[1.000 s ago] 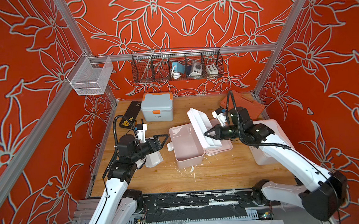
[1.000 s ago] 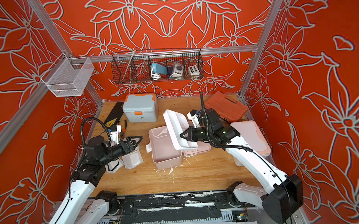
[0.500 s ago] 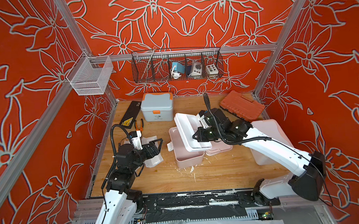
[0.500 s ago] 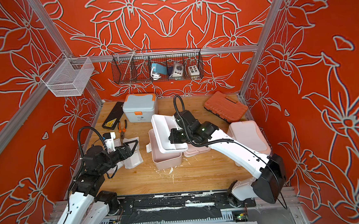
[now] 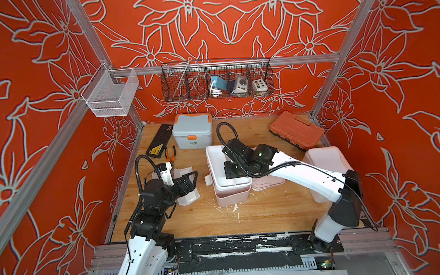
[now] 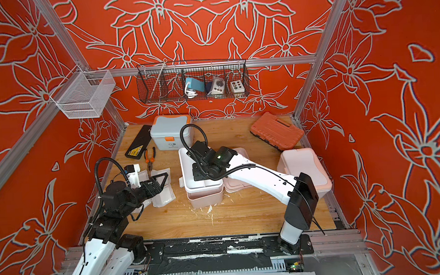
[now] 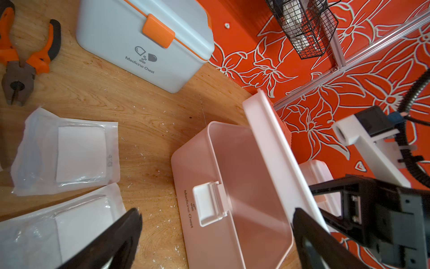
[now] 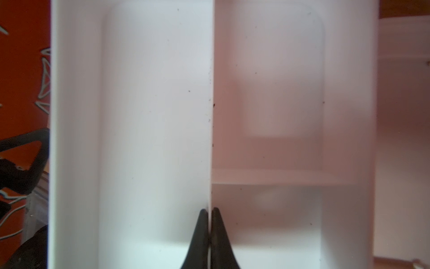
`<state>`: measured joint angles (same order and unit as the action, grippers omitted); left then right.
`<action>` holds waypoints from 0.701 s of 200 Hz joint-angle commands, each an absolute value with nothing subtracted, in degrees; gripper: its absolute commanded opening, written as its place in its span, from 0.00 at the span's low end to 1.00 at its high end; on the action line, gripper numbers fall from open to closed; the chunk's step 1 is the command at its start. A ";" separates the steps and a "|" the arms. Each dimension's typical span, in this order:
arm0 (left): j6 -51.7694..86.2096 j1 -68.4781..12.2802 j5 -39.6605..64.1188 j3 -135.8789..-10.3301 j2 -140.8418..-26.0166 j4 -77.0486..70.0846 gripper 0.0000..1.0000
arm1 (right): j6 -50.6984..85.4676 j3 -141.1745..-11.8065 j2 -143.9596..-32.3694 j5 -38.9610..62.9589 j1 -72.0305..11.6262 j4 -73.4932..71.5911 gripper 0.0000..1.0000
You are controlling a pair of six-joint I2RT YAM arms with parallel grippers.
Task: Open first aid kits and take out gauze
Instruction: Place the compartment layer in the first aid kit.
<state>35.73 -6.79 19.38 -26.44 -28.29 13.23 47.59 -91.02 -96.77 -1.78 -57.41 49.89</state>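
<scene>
At the far left lay the black case with the yellow label [image 5: 159, 144] and the orange-handled pliers [image 7: 21, 62], neither of them part of the job. Just beside them, at least two gauze packets [image 7: 67, 151] lay flat on the wooden tabletop [image 5: 257, 214], out of any box. The left gripper [image 7: 216, 213] hovered over them with its jaws spread as wide as they go, holding nothing.

Behind, the blue-grey kit with orange trim [image 5: 192, 130] stood with its lid down and the latch closed.

In the middle, the pale pink kit [image 5: 233, 197] stood open, and the part of its inside we could see held nothing. The white divided tray [image 5: 216, 164] hung tilted over its opening. The right gripper [image 8: 209, 210] was pinched tight on the tray's centre divider. The tray was going in. What looked like the pink lid [image 5: 267, 183] lay beside the box, under the right arm.

To the right, the white kit with peach trim [image 5: 325, 163] sat with its lid on, and the ribbed orange tool case [image 5: 295, 129] lay behind it.

We judged the task about a third done. One kit was opened and its gauze removed, while two remained to unlatch and search.
</scene>
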 commanded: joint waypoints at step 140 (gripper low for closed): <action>34.91 -6.68 20.18 -25.38 -27.96 10.72 0.97 | 49.85 -94.75 -105.80 -10.78 -60.64 56.41 0.00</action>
